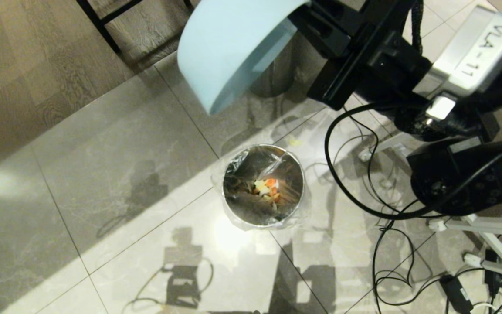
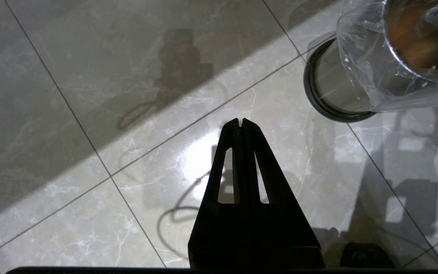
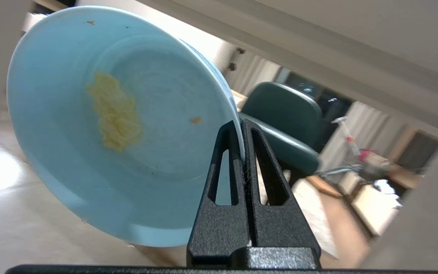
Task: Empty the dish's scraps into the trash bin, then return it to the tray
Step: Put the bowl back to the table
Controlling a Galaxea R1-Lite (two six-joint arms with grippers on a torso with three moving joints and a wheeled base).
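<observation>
Your right pincer is clenched on the rim of the pale blue dish, holding it tipped steeply on edge, high above the floor. A pale yellow clump of scrap and one orange speck cling inside it. Below on the tiled floor stands the trash bin, with scraps lying at its bottom. Your left pincer hangs clenched and empty beside the bin.

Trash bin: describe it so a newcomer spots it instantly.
On the glossy tiled floor, below the right gripper holding the tilted blue dish, stands the trash bin. It is round, shiny metal, lined with a clear bag, with orange and yellow scraps inside.
</observation>
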